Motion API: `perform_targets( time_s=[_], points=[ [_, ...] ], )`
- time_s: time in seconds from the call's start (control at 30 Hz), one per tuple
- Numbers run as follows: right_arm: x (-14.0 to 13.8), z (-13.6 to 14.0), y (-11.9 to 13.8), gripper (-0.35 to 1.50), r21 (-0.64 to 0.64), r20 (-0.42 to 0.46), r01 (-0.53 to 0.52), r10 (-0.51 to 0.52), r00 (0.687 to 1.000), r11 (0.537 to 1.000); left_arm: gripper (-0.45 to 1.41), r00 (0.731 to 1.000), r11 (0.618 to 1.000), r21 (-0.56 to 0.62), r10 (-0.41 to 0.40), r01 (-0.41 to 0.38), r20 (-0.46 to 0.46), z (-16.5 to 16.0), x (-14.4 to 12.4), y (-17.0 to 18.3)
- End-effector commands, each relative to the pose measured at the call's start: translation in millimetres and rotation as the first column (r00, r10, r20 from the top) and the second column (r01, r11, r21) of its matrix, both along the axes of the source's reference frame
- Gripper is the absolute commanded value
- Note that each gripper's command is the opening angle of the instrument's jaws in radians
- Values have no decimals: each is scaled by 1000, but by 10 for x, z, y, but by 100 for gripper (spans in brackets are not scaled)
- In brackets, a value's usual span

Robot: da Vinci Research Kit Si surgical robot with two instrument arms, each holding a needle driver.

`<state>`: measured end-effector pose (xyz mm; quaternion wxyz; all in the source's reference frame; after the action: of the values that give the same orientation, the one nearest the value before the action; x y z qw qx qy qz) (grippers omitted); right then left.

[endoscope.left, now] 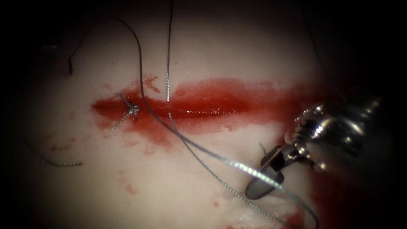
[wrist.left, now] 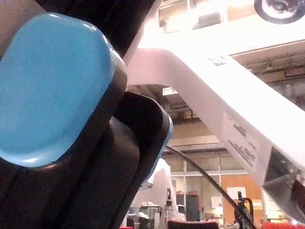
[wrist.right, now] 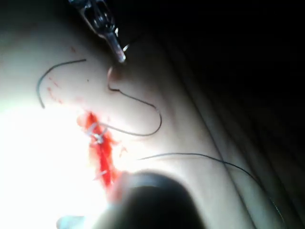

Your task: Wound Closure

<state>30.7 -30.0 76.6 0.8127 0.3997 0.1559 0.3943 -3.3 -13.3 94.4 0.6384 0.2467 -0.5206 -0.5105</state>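
Note:
The tissue (endoscope.left: 169,186) carries a horizontal cut (endoscope.left: 203,104) pooled with red fluid. A tied knot (endoscope.left: 132,112) sits at the cut's left end. From there a long thread (endoscope.left: 220,157) runs down and right in front of my right tool (endoscope.left: 259,188), whose jaws do not hold it. Another strand (endoscope.left: 168,51) rises straight up from the cut. The right wrist view has the tool (wrist.right: 118,55), the thread (wrist.right: 143,102) looping back to the knot (wrist.right: 97,136), and a dark curved piece (wrist.right: 39,90) of cut thread lying free on the tissue. It lies above the cut's left end (endoscope.left: 70,65).
A cut end of thread (endoscope.left: 59,163) lies at the lower left, and a short stub (endoscope.left: 263,146) shows beside the right tool's wrist. Red fluid smears spread below the cut. The left wrist view has a blue and black casing (wrist.left: 52,86) and a white arm (wrist.left: 228,105).

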Motion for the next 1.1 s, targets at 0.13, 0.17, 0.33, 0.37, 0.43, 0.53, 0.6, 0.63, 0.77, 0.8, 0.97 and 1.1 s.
perform_targets(
  time_s=[0.13, 0.17, 0.33, 0.37, 0.43, 0.53, 0.6, 0.63, 0.77, 0.8, 0.97, 1.1],
  points=[
    [17, 46, 67, 101, -105, 97, -219, 229, 969, 970, -45, 1000, 1000, -7, -1, 1, 4, -4, -5, 12],
    [17, 54, 68, 111, -118, 110, -246, 259, 960, 962, -45, 1000, 1000, -7, -1, 1, 4, -4, -5, 12],
    [21, 87, 44, 113, -132, 89, -417, 429, 899, 899, -45, 1000, 1000, -8, -1, 1, 4, -3, -6, 11],
    [24, 87, 41, 113, -113, 74, -422, 431, 899, 899, -45, 1000, 1000, -8, -1, 1, 4, -3, -6, 11],
    [33, 84, 35, 116, -19, 52, -437, 438, 898, 899, -45, 1000, 1000, -9, 0, 0, 4, -3, -7, 11],
    [50, 76, 27, 116, 114, -2, -413, 416, 909, 904, -45, 1000, 1000, -10, 1, -1, 4, -2, -7, 11],
    [65, 72, 18, 100, 133, -32, -423, 430, 902, 896, -45, 1000, 1000, -10, 2, -2, 5, -2, -7, 11],
    [68, 72, 16, 100, 128, -35, -420, 428, 903, 898, -45, 1000, 1000, -10, 2, -2, 5, -2, -7, 11],
    [80, 77, 12, 105, 119, -33, -423, 429, 903, 898, -45, 1000, 1000, -10, 3, -3, 6, -2, -7, 11],
    [80, 77, 12, 105, 119, -33, -423, 429, 903, 898, -45, 1000, 1000, -10, 3, -3, 6, -2, -7, 11],
    [89, 92, 3, 105, 96, -42, -418, 423, 905, 904, -45, 1000, 1000, -9, 4, -4, 6, -2, -7, 11],
    [99, 108, -6, 101, 53, -58, -397, 399, 915, 916, -45, 1000, 1000, -9, 5, -5, 7, -2, -7, 11]
  ],
)
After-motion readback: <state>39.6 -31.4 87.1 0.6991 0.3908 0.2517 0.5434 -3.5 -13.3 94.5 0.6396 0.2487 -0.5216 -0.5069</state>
